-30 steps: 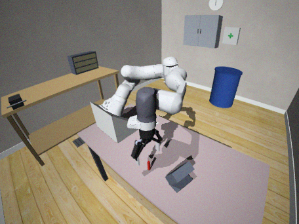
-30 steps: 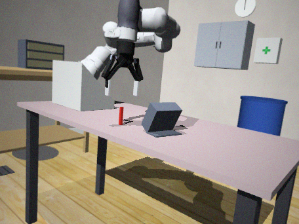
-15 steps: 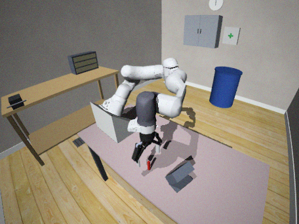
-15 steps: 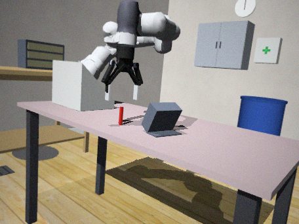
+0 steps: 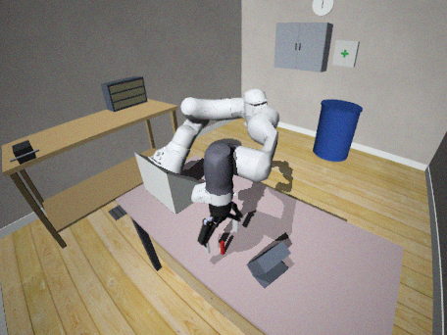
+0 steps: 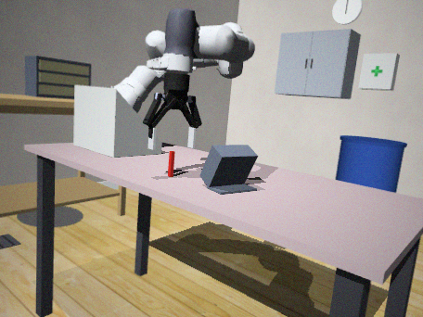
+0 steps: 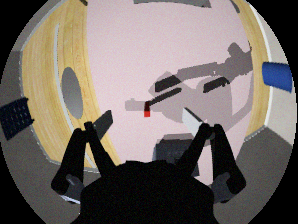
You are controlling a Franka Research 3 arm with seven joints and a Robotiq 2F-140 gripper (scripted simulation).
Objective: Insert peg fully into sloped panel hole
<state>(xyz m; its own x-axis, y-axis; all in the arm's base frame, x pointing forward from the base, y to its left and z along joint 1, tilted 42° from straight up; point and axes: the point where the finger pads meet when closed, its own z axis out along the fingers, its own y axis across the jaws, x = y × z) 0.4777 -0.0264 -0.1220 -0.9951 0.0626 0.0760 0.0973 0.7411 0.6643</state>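
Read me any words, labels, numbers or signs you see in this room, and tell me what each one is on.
No words, brand names or numbers can be read in any view.
Green cross symbol: on the white wall box beside the gray cabinet.
Wall clock: round white face, a hand visible, no readable numerals.
Red peg, sloped panel, white box, blue barrel: plain, unmarked.
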